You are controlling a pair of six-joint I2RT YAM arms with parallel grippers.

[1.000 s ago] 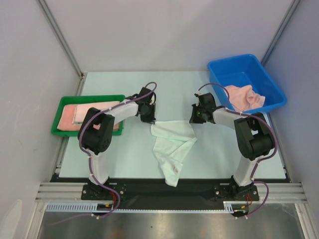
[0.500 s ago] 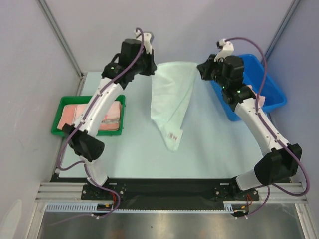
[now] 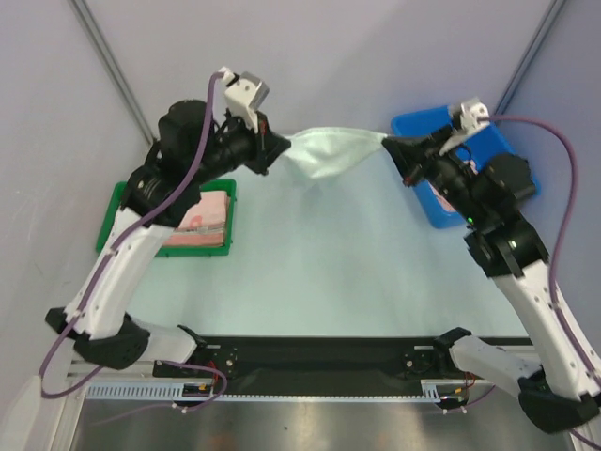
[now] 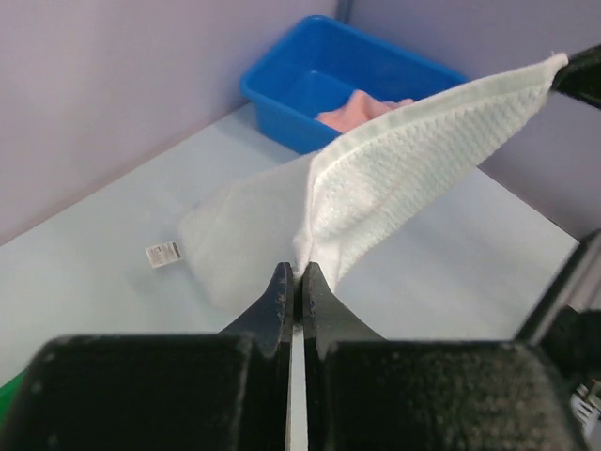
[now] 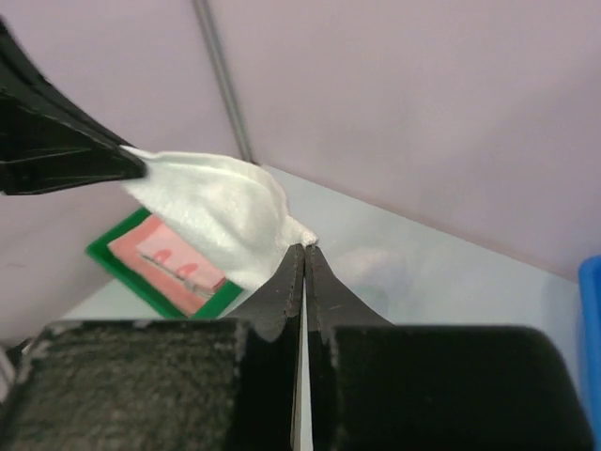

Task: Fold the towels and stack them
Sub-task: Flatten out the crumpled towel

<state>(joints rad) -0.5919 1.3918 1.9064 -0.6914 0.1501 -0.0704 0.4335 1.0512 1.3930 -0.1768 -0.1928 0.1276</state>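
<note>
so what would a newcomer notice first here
The white towel is stretched in mid-air between the left claw and right claw, both shut on its corners, high over the far side of the table. Next come the blue bin at far right holding a pink towel, and the green tray at left with folded pink towels.

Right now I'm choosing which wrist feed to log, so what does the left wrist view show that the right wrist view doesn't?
Only the left wrist view shows the blue bin with a salmon-pink towel in it, and the small tag on the white towel.
Only the right wrist view shows the green tray holding folded pink towels.
Both show the white towel stretched in the air between the arms, one corner pinched in the shut left tool and another in the shut right tool.
</note>
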